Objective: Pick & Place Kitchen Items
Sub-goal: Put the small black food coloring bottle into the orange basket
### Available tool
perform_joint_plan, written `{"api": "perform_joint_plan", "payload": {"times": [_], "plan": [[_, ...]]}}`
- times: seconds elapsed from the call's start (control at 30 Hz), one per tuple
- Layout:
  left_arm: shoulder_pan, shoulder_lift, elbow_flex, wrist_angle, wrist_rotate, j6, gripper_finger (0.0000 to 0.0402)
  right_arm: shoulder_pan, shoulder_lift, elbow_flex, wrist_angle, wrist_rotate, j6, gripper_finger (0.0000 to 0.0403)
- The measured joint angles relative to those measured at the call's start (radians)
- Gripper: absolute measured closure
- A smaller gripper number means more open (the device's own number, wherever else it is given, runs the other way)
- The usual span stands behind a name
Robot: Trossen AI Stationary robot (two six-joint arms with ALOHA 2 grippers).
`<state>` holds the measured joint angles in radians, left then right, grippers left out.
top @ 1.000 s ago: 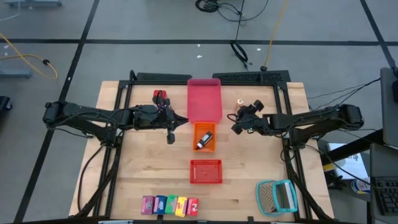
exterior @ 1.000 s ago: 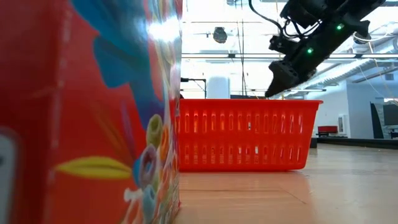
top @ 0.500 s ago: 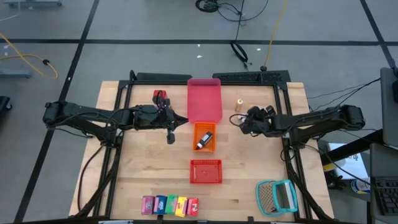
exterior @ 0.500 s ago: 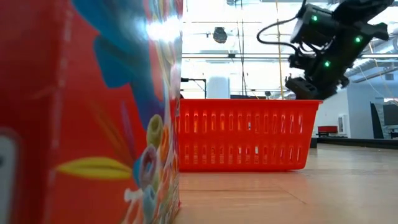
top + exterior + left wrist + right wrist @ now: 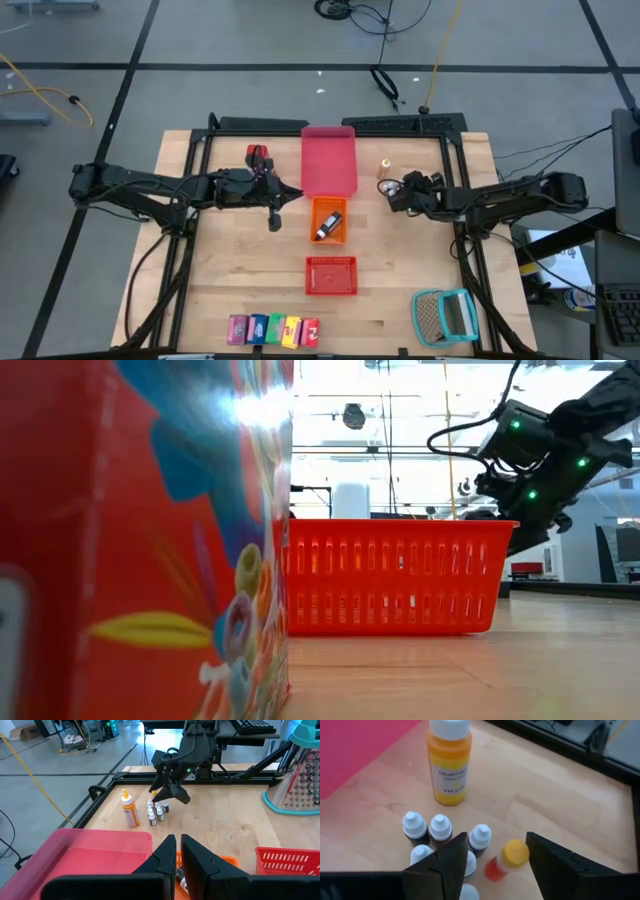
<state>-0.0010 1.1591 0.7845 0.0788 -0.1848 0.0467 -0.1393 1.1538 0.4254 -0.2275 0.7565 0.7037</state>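
1. Two arms are seen over the table (image 5: 220,260); the right gripper (image 5: 492,855) is at work at the far right part of the table, poised above a cluster of tiny bottles (image 5: 440,837), with its fingers about half open and nothing held between them.
2. Between those fingers a tiny yellow-capped bottle (image 5: 507,859) is framed, tilted, just beside the white-capped ones; a larger yellow bottle (image 5: 448,762) stands upright a little apart, near the pink tray (image 5: 329,158).
3. The left gripper (image 5: 175,851) is kept waiting by the orange basket (image 5: 328,219), its fingers closed almost together and empty; one dark item already lies in that basket.
4. The step in hand is judged to be the approach for a pick from the bottle cluster, with no contact made yet.
5. Next, a straight descent is called for so that only one bottle is enclosed; since the neighbours stand so close, they could easily be knocked over.
6. A row of small cartons (image 5: 273,329) remains untouched at the near edge, beside the red basket (image 5: 331,275).
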Motion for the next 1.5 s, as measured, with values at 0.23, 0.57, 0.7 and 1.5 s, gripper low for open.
{"api": "perform_joint_plan", "payload": {"times": [0.23, 0.57, 0.7, 1.5], "plan": [[0.000, 0.000, 0.000, 0.000, 0.000, -0.002, 0.0371, -0.034, -0.001, -0.069, 0.132, -0.009, -0.017, 0.0211], [0.000, 0.000, 0.000, 0.000, 0.000, 0.000, 0.0371, -0.036, -0.005, -0.080, 0.184, -0.058, -0.045, 0.0221], [0.000, 0.000, 0.000, 0.000, 0.000, 0.000, 0.0371, -0.036, -0.028, -0.087, 0.168, -0.105, -0.084, 0.0226], [0.000, 0.000, 0.000, 0.000, 0.000, -0.003, 0.0371, -0.038, -0.099, -0.083, 0.170, -0.123, -0.146, 0.0232]]}}
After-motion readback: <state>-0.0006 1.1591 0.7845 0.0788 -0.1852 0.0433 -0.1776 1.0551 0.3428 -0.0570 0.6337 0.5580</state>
